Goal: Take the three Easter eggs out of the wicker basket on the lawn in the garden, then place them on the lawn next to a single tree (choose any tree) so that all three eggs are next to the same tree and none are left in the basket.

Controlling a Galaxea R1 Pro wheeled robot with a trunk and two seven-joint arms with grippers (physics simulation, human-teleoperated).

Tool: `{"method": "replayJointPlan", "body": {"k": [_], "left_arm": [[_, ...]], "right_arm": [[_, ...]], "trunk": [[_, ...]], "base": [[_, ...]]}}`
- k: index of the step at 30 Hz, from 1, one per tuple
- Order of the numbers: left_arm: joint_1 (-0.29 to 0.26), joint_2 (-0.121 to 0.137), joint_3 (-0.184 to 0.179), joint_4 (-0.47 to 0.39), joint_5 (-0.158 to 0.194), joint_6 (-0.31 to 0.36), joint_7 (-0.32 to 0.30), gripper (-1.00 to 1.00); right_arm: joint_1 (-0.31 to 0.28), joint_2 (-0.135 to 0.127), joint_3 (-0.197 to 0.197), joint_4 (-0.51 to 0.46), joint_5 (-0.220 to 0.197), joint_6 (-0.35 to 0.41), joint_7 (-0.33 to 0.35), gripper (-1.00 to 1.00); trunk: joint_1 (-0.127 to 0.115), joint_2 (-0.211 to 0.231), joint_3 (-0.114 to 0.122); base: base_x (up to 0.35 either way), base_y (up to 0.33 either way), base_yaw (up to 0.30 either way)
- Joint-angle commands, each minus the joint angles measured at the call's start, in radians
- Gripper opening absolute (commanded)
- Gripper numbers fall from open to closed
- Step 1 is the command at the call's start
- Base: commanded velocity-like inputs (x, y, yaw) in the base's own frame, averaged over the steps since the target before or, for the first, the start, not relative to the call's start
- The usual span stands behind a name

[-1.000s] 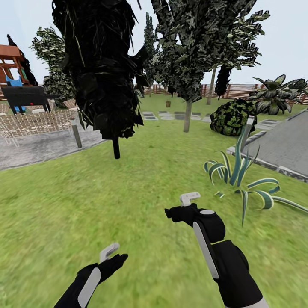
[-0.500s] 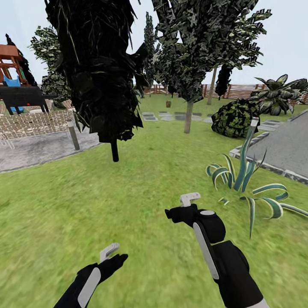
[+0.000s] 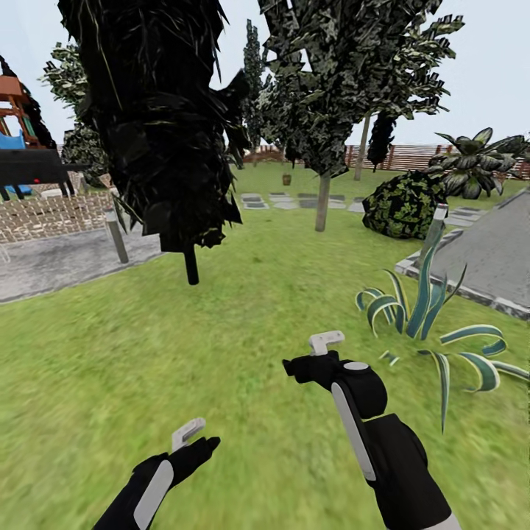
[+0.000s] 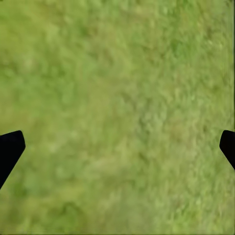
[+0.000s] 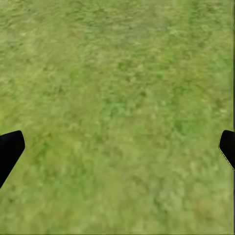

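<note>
Green lawn point(image 3: 243, 338) under both arms, nothing held: left gripper point(image 3: 188, 434) at 7 o'clock and right gripper point(image 3: 326, 342) at 5 o'clock both have fingers spread apart, wrist views see only grass between the tips. No eggs picked yet by the look of it; whole task seems left, robot in transit. Small brown thing far off at 12 o'clock point(image 3: 286, 179) could be the wicker basket, too small to tell. Room: grass open ahead. Striped spiky plant point(image 3: 423, 309) at 3 o'clock, paved slab edge point(image 3: 471, 291) behind it. Dark thin-stemmed tree point(image 3: 190, 261) at 11 o'clock, grey paving point(image 3: 59, 258) at 9. Round bush point(image 3: 401, 202) at 2, fence point(image 3: 412, 156) beyond.
</note>
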Motion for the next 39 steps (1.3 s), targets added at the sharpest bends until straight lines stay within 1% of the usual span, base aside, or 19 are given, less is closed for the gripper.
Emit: {"method": "replayJointPlan", "body": {"k": [1,5,10,39], "left_arm": [[0.000,0.000,0.002,-0.002,0.008,0.006,0.002,1.00],[0.000,0.000,0.002,-0.002,0.008,0.006,0.002,1.00],[0.000,0.000,0.002,-0.002,0.008,0.007,0.002,1.00],[0.000,0.000,0.002,-0.002,0.008,0.009,0.002,1.00]], "right_arm": [[-0.001,0.001,0.000,-0.001,-0.001,0.005,0.000,1.00],[-0.001,0.001,0.000,-0.001,-0.001,0.005,0.000,1.00],[-0.001,0.000,0.000,-0.001,-0.001,0.005,0.000,1.00],[-0.002,0.000,-0.001,-0.001,-0.001,0.005,0.000,1.00]], "trunk": [[0.001,-0.001,-0.001],[0.001,-0.001,-0.001],[0.001,-0.001,-0.001],[0.001,-0.001,-0.001]], "base": [[0.334,0.000,-0.180],[0.334,0.000,-0.222],[0.334,0.000,-0.099],[0.334,0.000,-0.004]]}}
